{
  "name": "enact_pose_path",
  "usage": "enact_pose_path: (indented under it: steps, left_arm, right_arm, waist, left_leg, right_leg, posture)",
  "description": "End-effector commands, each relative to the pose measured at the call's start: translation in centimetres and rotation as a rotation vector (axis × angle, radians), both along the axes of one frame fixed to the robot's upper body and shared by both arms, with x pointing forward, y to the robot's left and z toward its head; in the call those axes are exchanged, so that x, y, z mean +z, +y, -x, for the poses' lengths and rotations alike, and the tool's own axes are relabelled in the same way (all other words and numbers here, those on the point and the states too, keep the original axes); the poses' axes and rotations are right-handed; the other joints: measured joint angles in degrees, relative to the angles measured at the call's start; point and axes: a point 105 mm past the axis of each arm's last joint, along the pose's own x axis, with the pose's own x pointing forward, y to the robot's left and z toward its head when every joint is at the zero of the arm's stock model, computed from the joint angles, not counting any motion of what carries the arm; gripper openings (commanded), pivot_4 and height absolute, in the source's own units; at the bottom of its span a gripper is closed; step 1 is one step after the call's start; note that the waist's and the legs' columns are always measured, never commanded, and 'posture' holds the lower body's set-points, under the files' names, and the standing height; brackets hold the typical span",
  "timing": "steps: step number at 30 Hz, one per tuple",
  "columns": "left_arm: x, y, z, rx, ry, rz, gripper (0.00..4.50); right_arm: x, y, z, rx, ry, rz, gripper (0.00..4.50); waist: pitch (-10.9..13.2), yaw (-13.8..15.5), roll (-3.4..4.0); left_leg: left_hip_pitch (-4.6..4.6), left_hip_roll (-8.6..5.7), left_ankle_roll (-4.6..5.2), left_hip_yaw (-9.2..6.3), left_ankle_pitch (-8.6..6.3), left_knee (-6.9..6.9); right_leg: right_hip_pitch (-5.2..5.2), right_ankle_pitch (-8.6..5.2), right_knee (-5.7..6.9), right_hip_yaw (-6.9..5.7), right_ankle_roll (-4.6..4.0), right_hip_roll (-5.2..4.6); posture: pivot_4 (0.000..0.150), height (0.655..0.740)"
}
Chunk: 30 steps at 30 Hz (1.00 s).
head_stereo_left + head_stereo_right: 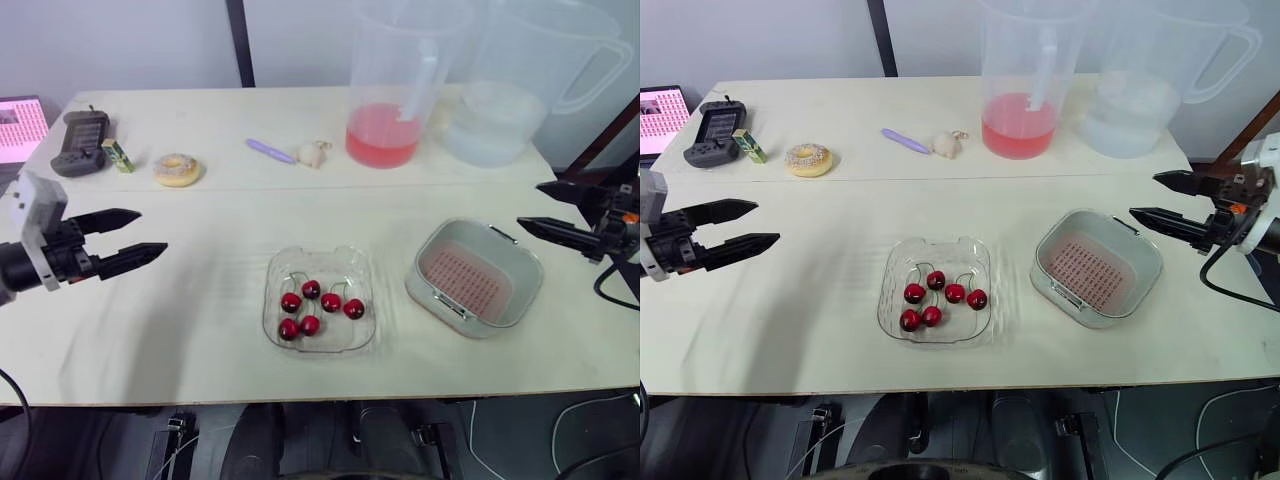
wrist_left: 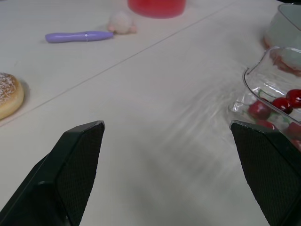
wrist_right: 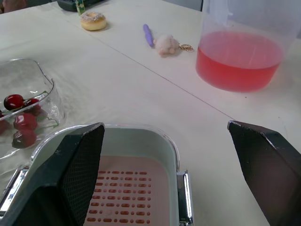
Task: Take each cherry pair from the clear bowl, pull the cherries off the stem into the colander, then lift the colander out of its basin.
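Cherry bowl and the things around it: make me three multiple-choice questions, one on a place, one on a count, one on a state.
1. Where does the pink-floored perforated colander in its grey basin stand relative to the clear plastic bowl?
A. On the robot's left of it
B. On the robot's right of it
C. Stacked inside it

2. How many dark red cherries lie in the bowl?
A. Four
B. Six
C. Nine

3. What is the state of the left end effector?
A. Open, holding nothing
B. Shut on a cherry stem
C. Shut on the bowl's rim

Answers: 1 B, the basin sits beside the bowl, toward the right end effector. 2 B, six show in the head views. 3 A, its black fingers stand apart with nothing between them.
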Motion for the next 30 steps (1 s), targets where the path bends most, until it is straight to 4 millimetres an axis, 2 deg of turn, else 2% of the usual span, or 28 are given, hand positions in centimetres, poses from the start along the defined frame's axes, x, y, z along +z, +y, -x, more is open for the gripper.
enact_pose_path:
  steps: [1,4,6,7,10,12,16,18,20,22,26,28,30]
  left_arm:
    - [1.8,-0.8,-0.4,-0.036,-0.05,0.021,4.5]
    - [3.3,-1.9,-0.7,-0.106,-0.08,0.029,4.5]
    - [5.4,-3.5,-0.1,-0.223,-0.139,0.092,4.5]
    - [5.7,-4.2,0.1,-0.27,-0.143,0.082,4.5]
    - [3.8,-5.9,0.6,-0.386,-0.083,-0.053,4.5]
    - [3.0,-6.8,0.9,-0.456,-0.052,-0.078,4.5]
    - [1.7,-7.7,0.7,-0.538,-0.032,-0.132,4.5]
    - [1.6,-7.9,0.5,-0.548,-0.03,-0.129,4.5]
    - [1.3,-8.1,0.4,-0.551,-0.035,-0.123,4.5]
    - [1.1,-8.1,0.4,-0.558,-0.028,-0.112,4.5]
    - [0.7,-7.8,0.0,-0.522,-0.036,-0.087,4.5]
    - [0.0,-7.0,0.0,-0.495,-0.031,-0.119,4.5]
    - [0.1,-6.8,0.0,-0.476,-0.038,-0.107,4.5]
  right_arm:
    - [1.6,0.0,0.2,-0.003,-0.08,0.021,4.43]
    - [2.0,0.7,0.6,0.024,-0.066,0.042,4.43]
    - [2.6,2.3,2.2,0.122,0.065,-0.027,4.43]
    - [3.1,3.2,2.7,0.155,0.097,-0.052,4.43]
    - [3.4,5.5,3.7,0.188,0.149,0.007,4.43]
    - [3.3,6.3,4.0,0.181,0.159,0.048,4.43]
    - [2.3,8.4,4.1,0.203,0.063,0.26,4.43]
    - [2.6,9.5,3.7,0.206,-0.017,0.298,4.43]
    - [4.4,12.5,2.4,0.225,-0.075,0.226,4.43]
    - [5.1,14.9,2.0,0.277,-0.08,0.228,4.43]
    - [4.9,18.1,1.0,0.399,-0.037,0.328,4.43]
    - [4.3,20.4,0.8,0.511,-0.007,0.379,4.43]
    - [3.4,22.0,1.0,0.596,0.021,0.443,4.43]
  waist:
    - [0.0,0.1,0.0]
    - [0.0,0.21,-0.01]
    - [0.01,0.33,-0.01]
    - [0.01,0.35,0.0]
    - [0.0,0.11,0.02]
    - [0.0,0.01,0.01]
    - [0.01,0.09,-0.01]
    - [0.01,0.05,-0.01]
    - [0.02,-0.3,0.0]
    - [0.03,-0.58,0.01]
    - [0.03,0.12,-0.02]
    - [0.04,0.04,-0.01]
    - [0.04,-0.04,-0.01]
  left_leg:
    - [-0.01,0.0,0.0,-0.03,0.0,0.09]
    - [-0.02,-0.01,0.0,-0.03,0.0,0.18]
    - [-0.04,-0.02,0.0,-0.02,0.0,0.18]
    - [-0.08,-0.01,0.0,-0.04,0.0,0.15]
    - [-0.06,0.0,0.01,-0.05,-0.01,0.09]
    - [-0.03,0.0,0.01,-0.04,-0.01,0.08]
    - [-0.04,0.0,0.01,-0.06,-0.01,0.17]
    - [-0.05,0.0,0.0,-0.05,-0.02,0.18]
    - [-0.04,0.01,0.0,-0.02,-0.02,0.17]
    - [-0.07,0.03,0.0,0.07,-0.01,0.17]
    - [-0.12,0.11,0.02,-0.08,-0.01,0.02]
    - [-0.22,0.1,0.02,-0.04,-0.02,0.02]
    - [-0.34,0.09,0.02,-0.01,-0.02,0.07]
  right_leg:
    - [0.03,0.0,0.03,-0.01,0.0,0.01]
    - [0.09,0.0,0.02,-0.01,0.0,-0.02]
    - [0.08,0.01,0.02,-0.01,-0.01,-0.02]
    - [0.06,0.01,0.02,-0.01,0.0,-0.01]
    - [0.05,-0.01,0.02,-0.01,0.03,0.0]
    - [0.05,-0.02,0.03,-0.01,0.02,0.01]
    - [0.04,-0.03,0.02,-0.02,0.05,0.01]
    - [0.04,-0.04,-0.01,-0.02,0.06,-0.01]
    - [0.04,-0.03,-0.02,-0.01,0.03,-0.02]
    - [-0.09,0.02,0.0,0.02,0.0,-0.04]
    - [-0.17,0.02,0.02,-0.11,-0.11,0.05]
    - [-0.2,0.0,-0.02,-0.1,-0.09,0.02]
    - [-0.29,0.01,-0.01,-0.1,-0.08,0.0]
  posture:
    - [0.15,0.7383]
    - [0.15,0.7383]
    - [0.15,0.7383]
    - [0.15,0.7383]
    - [0.15,0.7383]
    - [0.15,0.7383]
    - [0.15,0.7383]
    - [0.15,0.7383]
    - [0.15,0.7383]
    - [0.15,0.7383]
    - [0.15,0.7383]
    - [0.15,0.7383]
    - [0.15,0.7383]
